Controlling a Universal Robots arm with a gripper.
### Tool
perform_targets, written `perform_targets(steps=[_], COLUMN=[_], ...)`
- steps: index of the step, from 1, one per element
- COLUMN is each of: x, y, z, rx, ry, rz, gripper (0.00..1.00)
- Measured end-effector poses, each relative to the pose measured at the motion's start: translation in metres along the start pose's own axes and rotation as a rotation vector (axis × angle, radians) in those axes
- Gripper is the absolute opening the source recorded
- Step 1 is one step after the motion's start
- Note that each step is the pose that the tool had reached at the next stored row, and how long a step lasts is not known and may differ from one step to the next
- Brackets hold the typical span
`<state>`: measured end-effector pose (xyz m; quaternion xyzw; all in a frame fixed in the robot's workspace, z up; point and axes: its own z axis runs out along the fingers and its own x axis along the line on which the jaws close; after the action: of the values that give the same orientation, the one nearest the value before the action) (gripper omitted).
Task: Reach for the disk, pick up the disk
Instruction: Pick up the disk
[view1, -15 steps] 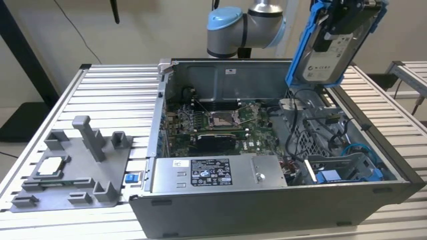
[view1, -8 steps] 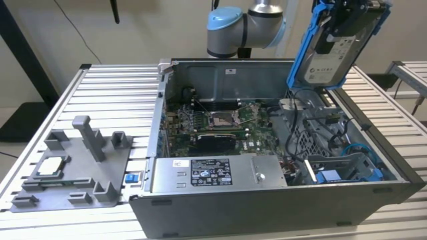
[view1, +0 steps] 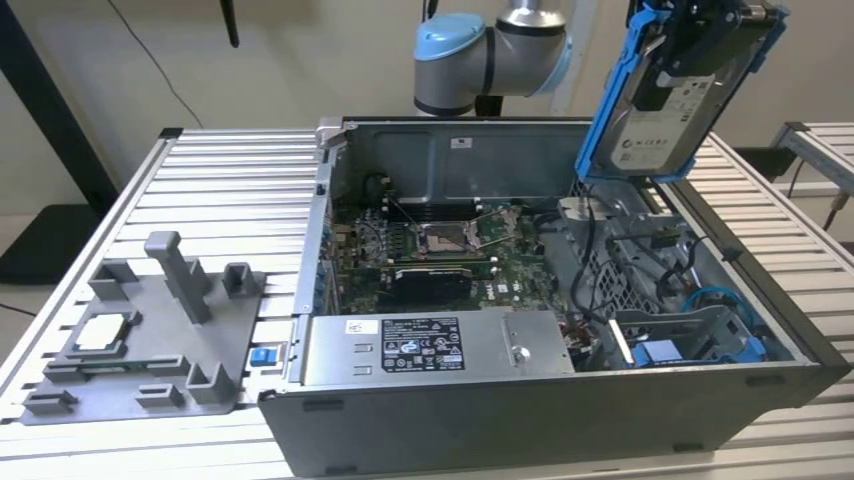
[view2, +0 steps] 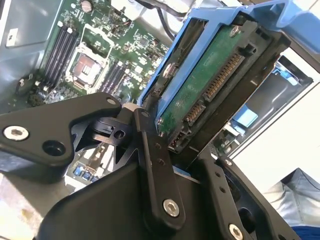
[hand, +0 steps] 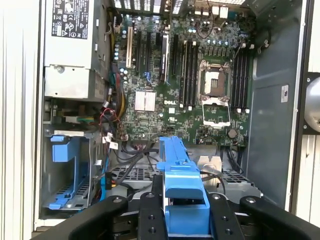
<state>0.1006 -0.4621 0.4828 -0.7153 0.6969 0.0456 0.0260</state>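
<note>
Disk (view1: 661, 110) hangs high above the open computer case (view1: 561, 300), and my pincer (view2: 167, 132) is pinching it by its blue frame (hand: 182, 190). I would keep the squeeze firm and lift straight, clear of the case walls and cables (view1: 667, 265). Its long axis is almost upright, leaning a little, the connector end toward the pincer.

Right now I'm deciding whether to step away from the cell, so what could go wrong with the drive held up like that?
1. The disk hangs tilted in the tool, high above the open computer case. If the grip slips, it would likely fall onto the motherboard or the cables.
2. In the second wrist view the tool seems to clamp the blue frame near one end, so the drive could pivot.
</note>
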Motion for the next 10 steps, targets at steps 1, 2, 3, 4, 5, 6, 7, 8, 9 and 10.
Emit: perform_targets(steps=[1, 2, 3, 4, 5, 6, 7, 8, 9, 10], x=[0.0001, 0.0001, 0.0002, 0.0002, 0.0002, 0.0002, 0.0003, 0.0003, 0.0003, 0.0003], y=[0.0000, 0.0000, 0.0000, 0.0000, 0.0000, 0.0000, 0.0000, 0.0000, 0.0000, 0.0000], z=[0.0000, 0.0000, 0.0000, 0.0000, 0.0000, 0.0000, 0.0000, 0.0000, -0.0001, -0.0001], rx=[0.0000, 0.0000, 0.0000, 0.0000, 0.0000, 0.0000, 0.0000, 0.0000, 0.0000, 0.0000], ry=[0.0000, 0.0000, 0.0000, 0.0000, 0.0000, 0.0000, 0.0000, 0.0000, 0.0000, 0.0000], rz=[0.000, 0.000, 0.000, 0.000, 0.000, 0.000, 0.000, 0.000, 0.000, 0.000], gripper=[0.00, 0.00, 0.00, 0.00, 0.00, 0.00, 0.00, 0.00, 0.00, 0.00])
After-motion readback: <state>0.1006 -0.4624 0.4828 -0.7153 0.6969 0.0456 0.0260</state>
